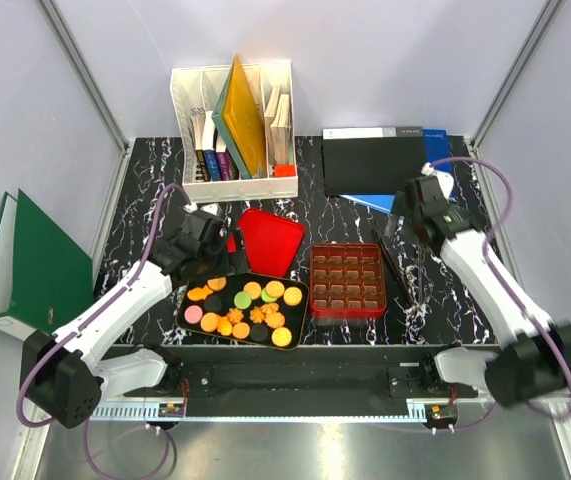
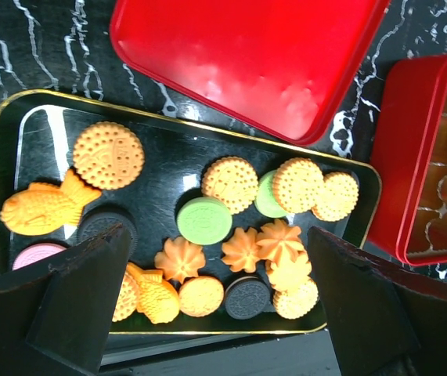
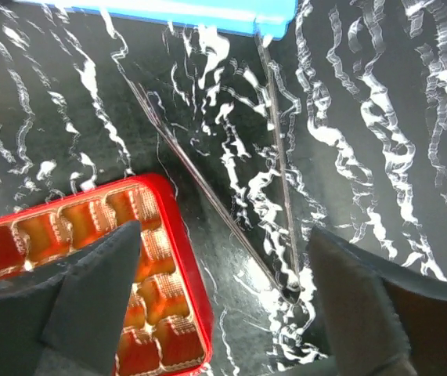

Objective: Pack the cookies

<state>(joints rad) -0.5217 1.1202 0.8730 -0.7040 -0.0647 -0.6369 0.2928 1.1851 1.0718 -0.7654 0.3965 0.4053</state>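
Note:
The cookies (image 1: 243, 305) lie on a black gold-rimmed tray (image 1: 190, 296) at the front left; they are round, flower-shaped and fish-shaped, in orange, green, pink and black. In the left wrist view the cookies (image 2: 205, 220) fill the tray (image 2: 19, 125). My left gripper (image 1: 223, 264) (image 2: 217, 243) is open and empty, hovering over the tray's near half. The red gridded tin (image 1: 347, 280) (image 2: 434, 157) (image 3: 90, 235) stands right of the tray, and I see no cookies in its cells. My right gripper (image 1: 405, 232) (image 3: 223, 235) is open and empty above the table, just right of the tin.
The red lid (image 1: 268, 240) (image 2: 246, 55) lies behind the tray. A pair of long thin tongs lies right of the tin. A white file box with books (image 1: 233, 130) stands at the back, a black folder (image 1: 373, 162) on a blue book at the back right, and a green binder (image 1: 30, 262) off the table's left side.

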